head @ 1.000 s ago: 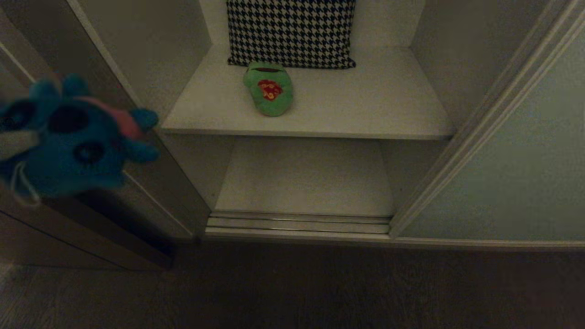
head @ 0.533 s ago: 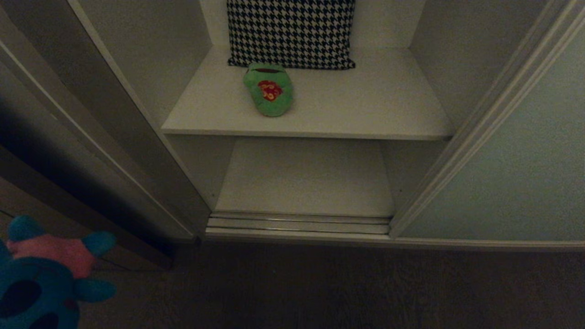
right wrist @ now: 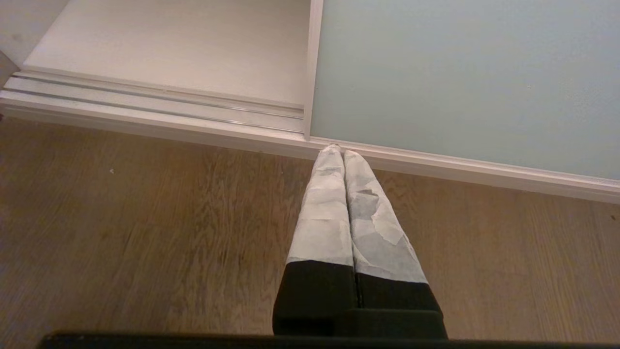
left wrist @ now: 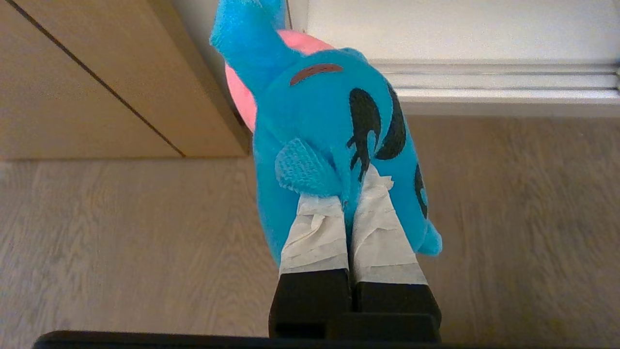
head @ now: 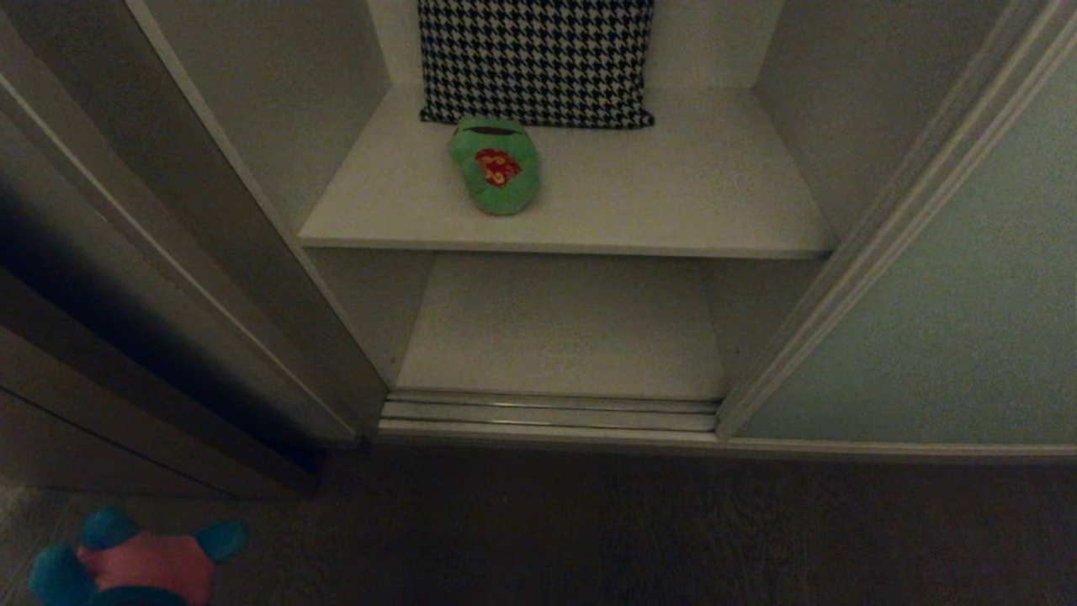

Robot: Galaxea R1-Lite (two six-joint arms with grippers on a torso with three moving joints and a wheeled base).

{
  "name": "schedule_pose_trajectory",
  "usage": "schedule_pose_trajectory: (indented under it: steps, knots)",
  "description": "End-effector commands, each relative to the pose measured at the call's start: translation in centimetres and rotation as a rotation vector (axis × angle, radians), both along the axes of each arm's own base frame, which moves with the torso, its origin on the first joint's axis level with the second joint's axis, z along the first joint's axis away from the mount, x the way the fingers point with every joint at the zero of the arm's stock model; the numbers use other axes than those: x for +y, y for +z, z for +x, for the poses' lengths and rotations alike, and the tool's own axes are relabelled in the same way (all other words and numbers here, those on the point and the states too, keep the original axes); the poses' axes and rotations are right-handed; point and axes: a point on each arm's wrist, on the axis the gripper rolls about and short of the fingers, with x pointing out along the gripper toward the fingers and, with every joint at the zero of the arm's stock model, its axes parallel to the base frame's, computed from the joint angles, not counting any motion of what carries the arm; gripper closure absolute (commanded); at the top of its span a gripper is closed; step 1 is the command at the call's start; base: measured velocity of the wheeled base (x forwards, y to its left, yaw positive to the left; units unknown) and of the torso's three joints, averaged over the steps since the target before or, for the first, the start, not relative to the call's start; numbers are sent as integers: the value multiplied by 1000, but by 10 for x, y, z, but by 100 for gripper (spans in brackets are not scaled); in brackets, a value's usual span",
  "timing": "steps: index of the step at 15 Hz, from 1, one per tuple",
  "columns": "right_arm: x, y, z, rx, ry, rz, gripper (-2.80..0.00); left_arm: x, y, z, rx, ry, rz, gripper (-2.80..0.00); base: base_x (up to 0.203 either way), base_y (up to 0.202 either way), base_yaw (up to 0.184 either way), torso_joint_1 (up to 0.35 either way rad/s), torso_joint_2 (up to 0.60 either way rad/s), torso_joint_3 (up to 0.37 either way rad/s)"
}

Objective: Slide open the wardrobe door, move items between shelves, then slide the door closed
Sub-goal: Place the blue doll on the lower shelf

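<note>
Dim room, wood-grain floor (head: 639, 530), houndstooth cushion (head: 536, 59) in white wardrobe interior (head: 286, 93)

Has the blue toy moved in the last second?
Yes. The blue toy has dropped from beside the upper shelf to the floor corner, below the door track.

upper shelf (head: 673, 202): I see green plush item lying on it, houndstooth cushion (head: 536, 59) behind | lower shelf (head: 564, 328): bare board | floor (head: 631, 530): wood

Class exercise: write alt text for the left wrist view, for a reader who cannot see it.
The left claw, shut, grips a blue plush toy with a pink top above a wooden floor. The wardrobe's bottom track runs behind.
</note>
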Motion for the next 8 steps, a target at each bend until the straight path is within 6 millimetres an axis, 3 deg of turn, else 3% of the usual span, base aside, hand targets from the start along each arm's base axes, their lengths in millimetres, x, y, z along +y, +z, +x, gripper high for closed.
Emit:
schedule_pose_trajectory:
  steps: [1, 8]
  knots:
    - [0, 0, 0, 0, 1, -1, 0, 0, -10, 6, -30, -1, 1, 0, 0, 0, 0, 0, 0, 0]
    - [0, 0, 0, 0, 1, -1, 0, 0, -11, 9, -84, -8, 13, 0, 0, 0, 0, 0, 0, 0]
